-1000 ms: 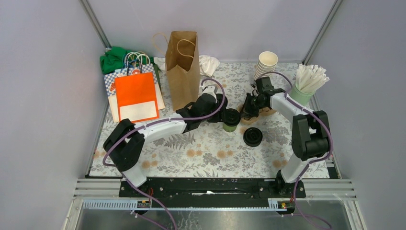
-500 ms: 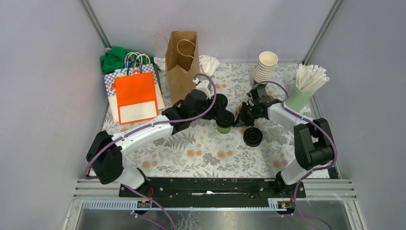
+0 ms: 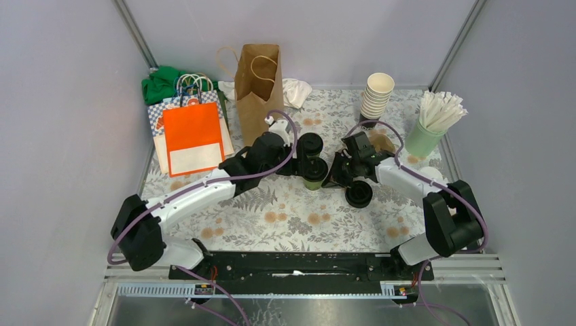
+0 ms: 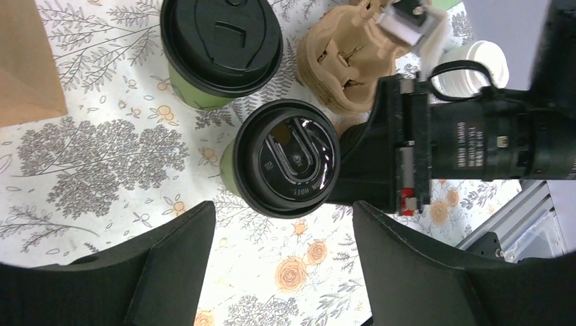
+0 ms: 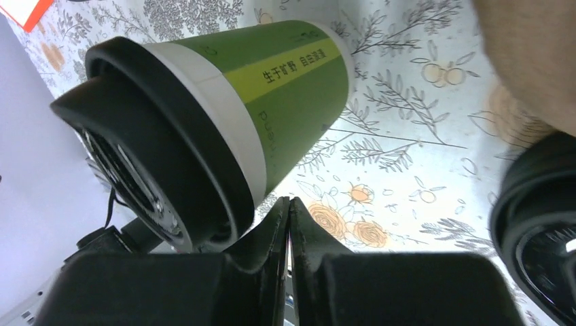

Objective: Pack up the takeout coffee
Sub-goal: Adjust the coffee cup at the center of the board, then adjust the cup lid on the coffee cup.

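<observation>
The left gripper (image 4: pixel 282 217) hangs open over the cup (image 4: pixel 285 157) while the clenched right gripper (image 5: pixel 289 210) crowds it, so a bump may topple it.

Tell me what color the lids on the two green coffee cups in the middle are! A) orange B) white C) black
C: in the left wrist view, the front cup and the back cup both wear round black lids.

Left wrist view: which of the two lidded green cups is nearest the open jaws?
The cup with the glossy lid, centred just ahead of the jaws. The duller-lidded cup stands beyond it, nearer the brown bag.
</observation>
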`<action>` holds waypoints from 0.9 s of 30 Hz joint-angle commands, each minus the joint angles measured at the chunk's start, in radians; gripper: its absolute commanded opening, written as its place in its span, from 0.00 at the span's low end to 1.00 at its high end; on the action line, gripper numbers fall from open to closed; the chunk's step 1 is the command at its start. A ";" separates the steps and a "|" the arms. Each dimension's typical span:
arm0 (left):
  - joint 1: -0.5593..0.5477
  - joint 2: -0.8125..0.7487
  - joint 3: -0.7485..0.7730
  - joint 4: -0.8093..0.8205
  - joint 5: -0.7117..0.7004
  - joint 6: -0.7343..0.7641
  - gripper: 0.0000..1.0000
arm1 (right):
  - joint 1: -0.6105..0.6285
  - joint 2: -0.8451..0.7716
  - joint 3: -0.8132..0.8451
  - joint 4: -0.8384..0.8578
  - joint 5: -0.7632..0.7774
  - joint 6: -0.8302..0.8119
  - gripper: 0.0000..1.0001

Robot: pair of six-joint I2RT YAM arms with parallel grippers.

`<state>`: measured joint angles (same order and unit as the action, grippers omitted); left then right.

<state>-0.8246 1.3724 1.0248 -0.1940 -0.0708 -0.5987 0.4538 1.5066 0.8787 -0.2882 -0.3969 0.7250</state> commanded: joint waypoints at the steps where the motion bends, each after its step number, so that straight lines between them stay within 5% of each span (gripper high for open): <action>1: 0.033 -0.069 -0.034 0.027 0.029 -0.001 0.75 | -0.016 -0.090 0.027 -0.075 0.106 -0.033 0.13; 12: 0.147 -0.110 -0.182 0.189 0.218 -0.103 0.53 | -0.149 -0.170 0.054 -0.010 0.013 -0.101 0.40; 27: 0.182 -0.045 -0.252 0.349 0.305 -0.162 0.40 | -0.150 -0.056 0.090 0.111 -0.071 -0.086 0.38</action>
<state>-0.6502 1.3056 0.7776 0.0631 0.2001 -0.7429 0.3016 1.4326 0.9257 -0.2153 -0.4183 0.6525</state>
